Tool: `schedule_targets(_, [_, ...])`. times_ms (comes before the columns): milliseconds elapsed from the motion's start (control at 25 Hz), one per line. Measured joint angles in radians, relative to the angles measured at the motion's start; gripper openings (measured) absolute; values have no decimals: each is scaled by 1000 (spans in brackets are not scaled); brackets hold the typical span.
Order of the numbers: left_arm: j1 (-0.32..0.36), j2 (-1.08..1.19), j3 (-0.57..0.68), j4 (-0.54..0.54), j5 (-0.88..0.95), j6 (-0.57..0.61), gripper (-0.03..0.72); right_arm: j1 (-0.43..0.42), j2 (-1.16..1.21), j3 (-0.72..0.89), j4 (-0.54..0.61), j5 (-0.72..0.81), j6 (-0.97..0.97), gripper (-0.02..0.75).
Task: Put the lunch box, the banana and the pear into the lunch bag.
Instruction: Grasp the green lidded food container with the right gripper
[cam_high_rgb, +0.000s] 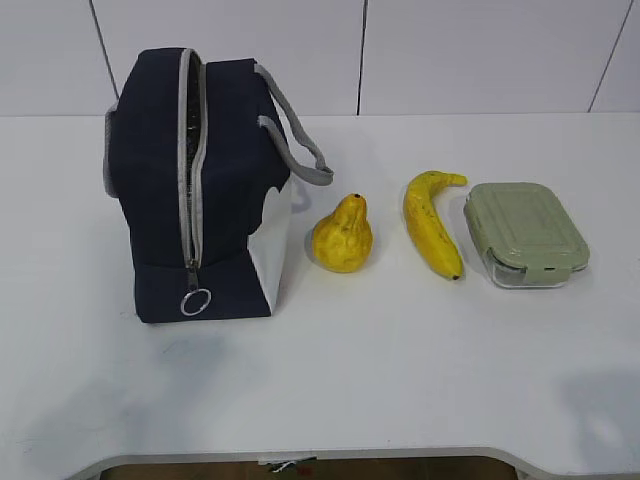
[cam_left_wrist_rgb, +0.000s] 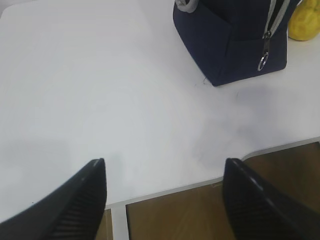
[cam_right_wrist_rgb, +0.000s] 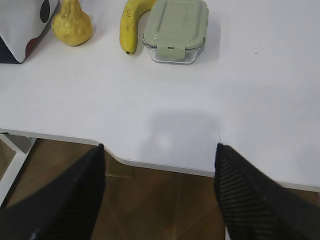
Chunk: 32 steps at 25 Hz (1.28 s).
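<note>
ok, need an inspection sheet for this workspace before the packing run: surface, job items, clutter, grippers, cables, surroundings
Surface: white table, bare at the front, notch in the near edge.
Bag: upright on the left, zipper mostly open, ring pull low on the front.
Pear: upright, just right of the bag.
Banana: lying between pear and box.
Box: far right, green lid on.
Clutter: nothing seen.
Left gripper: open, empty, over the near table edge.
Right gripper: open, empty, over the near table edge.
Cables: nothing seen.
Surroundings: white panelled wall behind; brown floor below.
</note>
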Motion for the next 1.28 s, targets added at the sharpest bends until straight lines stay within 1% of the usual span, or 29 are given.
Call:
schedule_targets(520, [0, 0, 0, 2, 0, 0, 555, 0, 0, 0, -2, 0, 0, 540])
schedule_targets(960, [0, 0, 0, 6, 0, 0, 555, 0, 8, -60, -11, 16, 0, 540])
schedule_targets(1080, [0, 0, 0, 6, 0, 0, 555, 0, 75, -104, -14, 38, 0, 540])
schedule_targets(1280, [0, 0, 0, 6, 0, 0, 555, 0, 253, -204, -14, 66, -6, 540])
